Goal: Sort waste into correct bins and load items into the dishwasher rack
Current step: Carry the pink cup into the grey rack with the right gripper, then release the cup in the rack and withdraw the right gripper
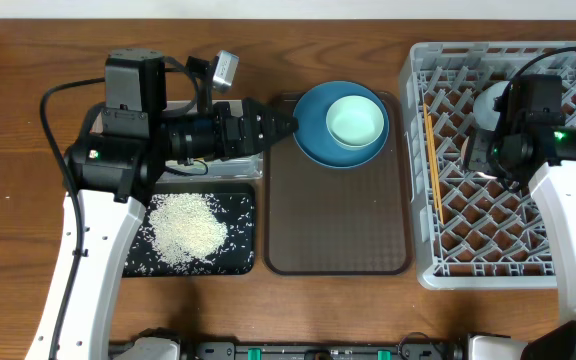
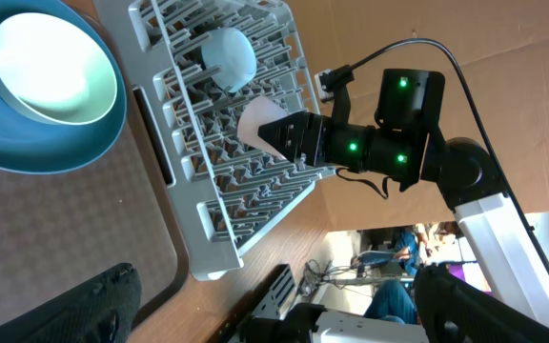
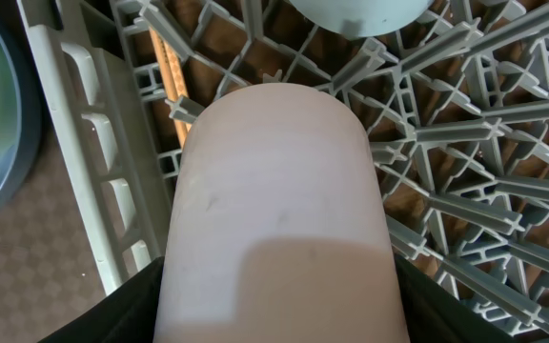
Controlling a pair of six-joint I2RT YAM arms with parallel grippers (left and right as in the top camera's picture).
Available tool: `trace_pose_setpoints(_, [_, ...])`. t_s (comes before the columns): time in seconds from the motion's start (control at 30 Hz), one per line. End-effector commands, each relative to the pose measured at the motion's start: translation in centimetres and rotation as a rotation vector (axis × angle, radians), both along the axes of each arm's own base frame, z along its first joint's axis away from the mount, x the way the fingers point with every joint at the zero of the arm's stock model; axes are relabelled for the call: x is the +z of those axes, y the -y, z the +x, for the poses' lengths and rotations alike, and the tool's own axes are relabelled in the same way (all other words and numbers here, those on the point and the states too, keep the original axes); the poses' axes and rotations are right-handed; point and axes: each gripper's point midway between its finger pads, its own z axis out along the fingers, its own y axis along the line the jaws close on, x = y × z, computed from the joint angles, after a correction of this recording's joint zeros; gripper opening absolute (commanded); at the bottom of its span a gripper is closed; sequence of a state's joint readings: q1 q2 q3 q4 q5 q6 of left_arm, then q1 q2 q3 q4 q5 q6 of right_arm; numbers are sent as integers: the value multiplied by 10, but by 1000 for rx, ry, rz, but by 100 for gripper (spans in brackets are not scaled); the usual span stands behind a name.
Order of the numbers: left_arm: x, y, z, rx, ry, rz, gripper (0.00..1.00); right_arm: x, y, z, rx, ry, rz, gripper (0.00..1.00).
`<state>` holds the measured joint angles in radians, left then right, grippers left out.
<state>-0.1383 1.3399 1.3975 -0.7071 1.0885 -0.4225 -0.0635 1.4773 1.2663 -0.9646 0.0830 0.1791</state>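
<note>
Wooden table (image 1: 28,50): right gripper (image 2: 284,136) clamps pale pink cup (image 3: 274,210), dishwasher rack (image 1: 418,200) beneath; left gripper (image 1: 280,125) wide apart, dark blue bowl (image 1: 308,140) ahead.

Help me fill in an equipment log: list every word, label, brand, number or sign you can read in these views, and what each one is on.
None: no word, brand, number or sign can be read in any view.
The pale pink cup, grey dishwasher rack, dark blue bowl and mint green bowl carry no print.
The right arm shows only green lights, no lettering.
</note>
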Motion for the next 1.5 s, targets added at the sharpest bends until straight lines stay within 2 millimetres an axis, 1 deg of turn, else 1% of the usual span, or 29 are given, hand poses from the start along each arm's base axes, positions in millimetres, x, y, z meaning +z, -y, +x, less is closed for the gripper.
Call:
trace_pose_setpoints(0.0, [-1,-2,2,7,2,4,94,-2,7,-2,-30,-7,-24,23])
trace_pose_setpoints(0.07, [-1,-2,2,7,2,4,94,-3,10,-4,-38,-13,-42,22])
trace_pose_setpoints(0.2, [-1,-2,2,7,2,4,94,-8,10,-6,-48,-22,-33,22])
trace_pose_setpoints(0.3, [-1,-2,2,7,2,4,94,-15,10,-8,-48,-31,-32,22])
trace_pose_setpoints(0.47, [-1,-2,2,7,2,4,94,-28,10,-6,-48,-16,-33,23])
trace_pose_setpoints(0.77, [-1,-2,2,7,2,4,94,-31,10,-6,-48,-18,-33,24])
trace_pose_setpoints(0.83, [-1,-2,2,7,2,4,94,-31,10,-6,-48,-18,-33,33])
trace_pose_setpoints(0.93, [-1,-2,2,7,2,4,94,-31,10,-7,-48,-20,-33,41])
trace_pose_setpoints(1.13, [-1,-2,2,8,2,4,94,-31,10,-7,-48,-23,-33,53])
trace_pose_setpoints(1.23, [-1,-2,2,7,2,4,94,-31,10,-7,-48,-23,-33,64])
trace_pose_setpoints(1.37, [-1,-2,2,7,2,4,95,-31,10,-7,-48,-24,-33,71])
trace_pose_setpoints(1.47, [-1,-2,2,7,2,4,95,-31,10,-8,-47,-25,-33,74])
